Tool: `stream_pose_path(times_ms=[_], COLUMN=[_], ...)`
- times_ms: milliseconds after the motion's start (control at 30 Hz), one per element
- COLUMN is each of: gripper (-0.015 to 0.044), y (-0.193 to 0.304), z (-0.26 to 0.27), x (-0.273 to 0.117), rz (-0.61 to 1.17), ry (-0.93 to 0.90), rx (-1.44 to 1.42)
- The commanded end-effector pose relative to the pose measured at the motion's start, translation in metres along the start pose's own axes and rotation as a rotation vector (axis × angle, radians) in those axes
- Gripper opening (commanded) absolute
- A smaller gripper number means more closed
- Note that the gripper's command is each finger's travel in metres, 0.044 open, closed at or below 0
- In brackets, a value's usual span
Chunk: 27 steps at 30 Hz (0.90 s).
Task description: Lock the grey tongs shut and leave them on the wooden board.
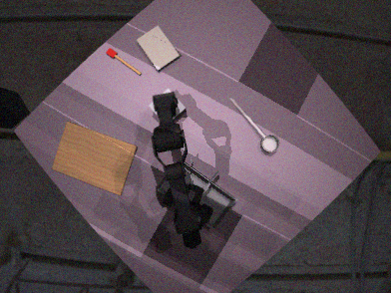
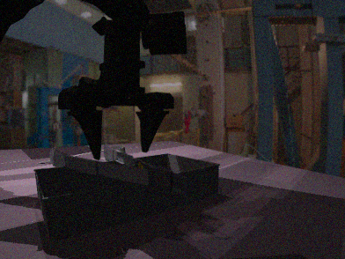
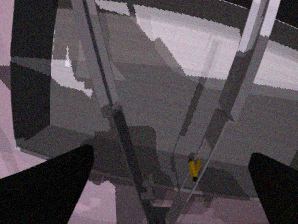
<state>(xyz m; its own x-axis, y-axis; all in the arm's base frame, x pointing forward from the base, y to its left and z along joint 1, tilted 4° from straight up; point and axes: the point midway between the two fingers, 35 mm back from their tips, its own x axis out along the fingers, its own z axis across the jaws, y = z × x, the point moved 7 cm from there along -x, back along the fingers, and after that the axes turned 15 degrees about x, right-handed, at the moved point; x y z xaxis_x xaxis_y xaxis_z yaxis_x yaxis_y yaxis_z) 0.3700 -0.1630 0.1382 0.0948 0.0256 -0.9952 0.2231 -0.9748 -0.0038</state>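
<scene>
The grey tongs [image 2: 84, 164] [image 3: 96, 60] lie spread open across the dark roasting tin [image 2: 110, 198] [image 3: 30, 100]. In the wrist view their two arms converge toward the hinge at the bottom edge, with a small yellow part [image 3: 195, 169] between them near the hinge. My gripper [image 2: 121, 155] [image 3: 173, 158] is open and empty, pointing down over the tin; in the wrist view its fingers stand on either side of the tongs' hinge end. In the top view the arm hides the fingers and most of the tongs. The wooden board [image 1: 95, 156] lies left of the tin.
The tin's walls stand around the area under my gripper. A red-headed brush [image 1: 129, 66] and a pale block [image 1: 159, 47] lie at the upper left of the top view. A long-handled round strainer or ladle [image 1: 269, 144] lies right of the arm.
</scene>
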Motion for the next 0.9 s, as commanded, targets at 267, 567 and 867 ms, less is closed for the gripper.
stream_pose_path(times_ms=[267,567,867], gripper=[0.0440,0.0440,0.0440], y=[0.000,-0.001,-0.002], z=[0.000,0.001,0.002], x=[0.021,0.036,0.050], rz=[-0.004,-0.004,-0.004], ry=[0.000,0.000,0.000], rx=[0.000,0.000,0.000])
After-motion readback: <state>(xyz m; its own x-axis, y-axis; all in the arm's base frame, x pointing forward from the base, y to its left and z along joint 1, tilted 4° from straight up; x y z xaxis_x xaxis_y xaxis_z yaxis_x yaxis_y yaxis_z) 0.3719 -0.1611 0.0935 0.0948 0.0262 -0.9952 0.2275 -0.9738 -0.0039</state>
